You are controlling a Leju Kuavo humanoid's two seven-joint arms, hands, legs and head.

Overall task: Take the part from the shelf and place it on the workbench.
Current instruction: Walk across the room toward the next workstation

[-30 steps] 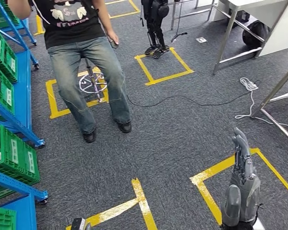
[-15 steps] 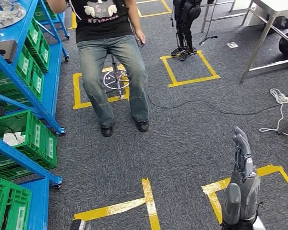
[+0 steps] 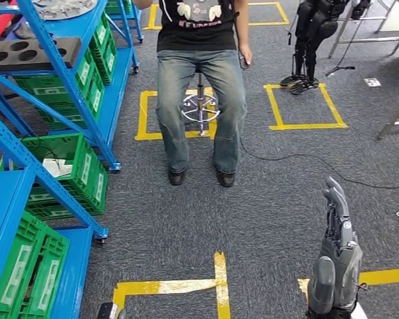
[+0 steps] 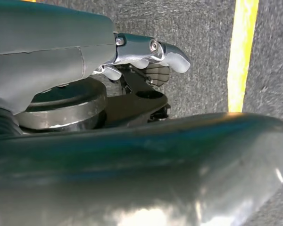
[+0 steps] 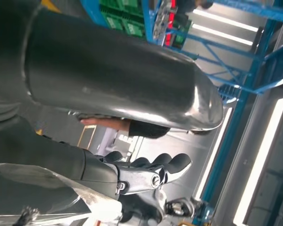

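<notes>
**One part on the shelf, both hands empty**

One dark grey part (image 3: 34, 58) lies flat on an upper level of the blue shelf (image 3: 114, 73). It is a long block with round holes facing up. Its long axis runs along the shelf level, and one end points toward the aisle side, where one person (image 3: 200, 80) sits on one stool (image 3: 200, 106) just beyond the shelf. One round silver plate (image 3: 62, 6) rests on the same level as the part. Green crates (image 3: 69, 166) fill the shelf's lower levels, overlapping too much to count.

The right hand (image 3: 336, 259) is raised well away from the shelf, across the carpet, with its fingers straight and apart and nothing in them. In its wrist view the left hand (image 4: 133, 52) hangs over the carpet, fingers stretched out and empty.

Two complete yellow tape squares (image 3: 305, 106) lie past the shelf. One has the stool in it and the other has one dark standing robot (image 3: 312, 33).
</notes>
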